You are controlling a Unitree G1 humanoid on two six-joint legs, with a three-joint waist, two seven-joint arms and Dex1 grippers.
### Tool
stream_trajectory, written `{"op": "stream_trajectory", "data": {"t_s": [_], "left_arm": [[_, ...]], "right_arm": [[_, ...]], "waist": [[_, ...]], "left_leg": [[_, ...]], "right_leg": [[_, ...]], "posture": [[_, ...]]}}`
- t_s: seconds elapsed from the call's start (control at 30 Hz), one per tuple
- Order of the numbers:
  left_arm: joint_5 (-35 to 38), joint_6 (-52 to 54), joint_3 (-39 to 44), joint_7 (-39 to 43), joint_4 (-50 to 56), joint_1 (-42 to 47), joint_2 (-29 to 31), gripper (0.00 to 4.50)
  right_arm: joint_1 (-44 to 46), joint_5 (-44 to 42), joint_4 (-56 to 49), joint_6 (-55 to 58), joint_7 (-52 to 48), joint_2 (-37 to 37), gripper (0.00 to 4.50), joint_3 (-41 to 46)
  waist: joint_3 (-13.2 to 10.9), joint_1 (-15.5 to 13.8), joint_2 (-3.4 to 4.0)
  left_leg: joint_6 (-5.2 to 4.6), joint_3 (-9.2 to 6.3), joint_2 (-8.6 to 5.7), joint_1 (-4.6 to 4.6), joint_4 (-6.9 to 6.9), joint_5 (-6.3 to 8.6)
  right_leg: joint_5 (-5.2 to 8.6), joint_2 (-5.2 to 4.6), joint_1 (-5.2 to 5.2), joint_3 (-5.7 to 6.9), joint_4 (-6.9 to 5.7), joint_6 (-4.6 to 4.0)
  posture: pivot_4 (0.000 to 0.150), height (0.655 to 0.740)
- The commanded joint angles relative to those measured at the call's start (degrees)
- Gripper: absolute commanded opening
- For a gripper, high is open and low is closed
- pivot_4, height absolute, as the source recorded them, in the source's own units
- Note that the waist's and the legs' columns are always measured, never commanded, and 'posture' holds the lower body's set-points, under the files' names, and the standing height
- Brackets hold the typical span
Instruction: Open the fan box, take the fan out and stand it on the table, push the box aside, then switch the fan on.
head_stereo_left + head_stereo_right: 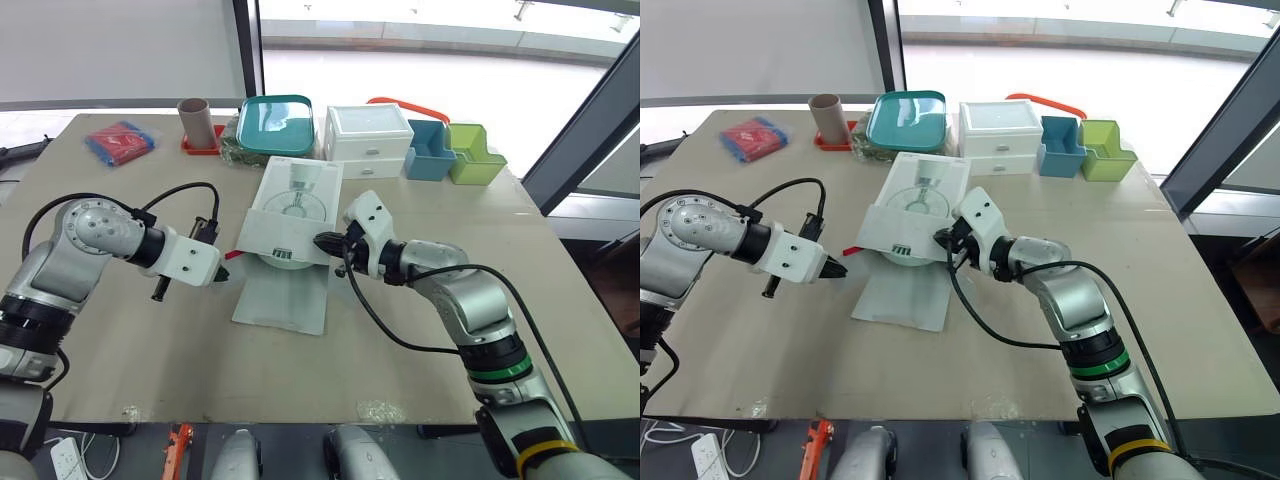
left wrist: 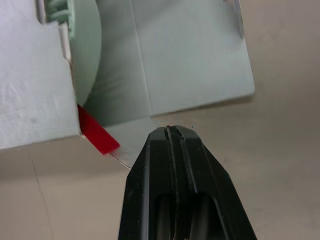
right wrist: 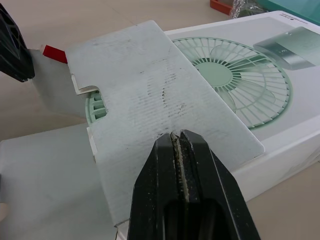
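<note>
The white fan box (image 1: pixel 297 190) lies flat at the table's middle with its near end open. Its long flap (image 1: pixel 285 295) rests on the table. A shorter inner flap (image 3: pixel 150 95) is raised, and the mint green fan (image 3: pixel 235 80) shows beneath it. My right gripper (image 1: pixel 321 241) is shut, with its tip against that raised flap's right edge. My left gripper (image 1: pixel 226 272) is shut too and holds nothing. It hovers just left of the box opening, a little short of a red tab (image 2: pixel 95 132) on the box's left corner.
Along the far edge stand a red packet (image 1: pixel 120 140), a cardboard tube (image 1: pixel 197 122), a teal lidded container (image 1: pixel 275 125), a white drawer unit (image 1: pixel 368 135), a blue bin (image 1: pixel 430 150) and a green bin (image 1: pixel 473 155). Bare tabletop lies in front of the box.
</note>
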State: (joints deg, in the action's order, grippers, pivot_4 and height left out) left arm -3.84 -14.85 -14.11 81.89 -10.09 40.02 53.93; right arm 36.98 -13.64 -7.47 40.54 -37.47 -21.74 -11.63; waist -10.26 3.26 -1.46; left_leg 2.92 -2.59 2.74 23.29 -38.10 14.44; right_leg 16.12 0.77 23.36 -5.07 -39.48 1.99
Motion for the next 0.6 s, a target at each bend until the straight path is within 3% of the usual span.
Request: {"op": "stream_trajectory", "data": {"t_s": [0.03, 0.6], "left_arm": [[-2.1, -1.9, -0.2, -0.8, -1.6, 1.3, 0.9, 0.0], [-8.3, -10.1, -2.1, -10.1, -15.1, 5.9, -5.4, 0.0]], "right_arm": [[-0.2, 0.7, 0.9, 0.3, -0.3, 0.0, 0.03, -1.1], [-0.9, 0.8, 0.0, 0.8, 0.3, 0.2, 0.03, -0.8]], "waist": [[0.0, 0.0, 0.0], [0.0, 0.0, 0.0]], "left_leg": [[0.0, -0.01, 0.0, 0.0, 0.0, 0.0], [-0.01, -0.01, -0.01, -0.02, -0.03, 0.0]], "right_leg": [[0.0, 0.0, 0.0, 0.01, 0.0, 0.0], [0.0, -0.01, 0.01, 0.02, -0.1, 0.0]], "posture": [[0.15, 0.74], [0.15, 0.74]]}}
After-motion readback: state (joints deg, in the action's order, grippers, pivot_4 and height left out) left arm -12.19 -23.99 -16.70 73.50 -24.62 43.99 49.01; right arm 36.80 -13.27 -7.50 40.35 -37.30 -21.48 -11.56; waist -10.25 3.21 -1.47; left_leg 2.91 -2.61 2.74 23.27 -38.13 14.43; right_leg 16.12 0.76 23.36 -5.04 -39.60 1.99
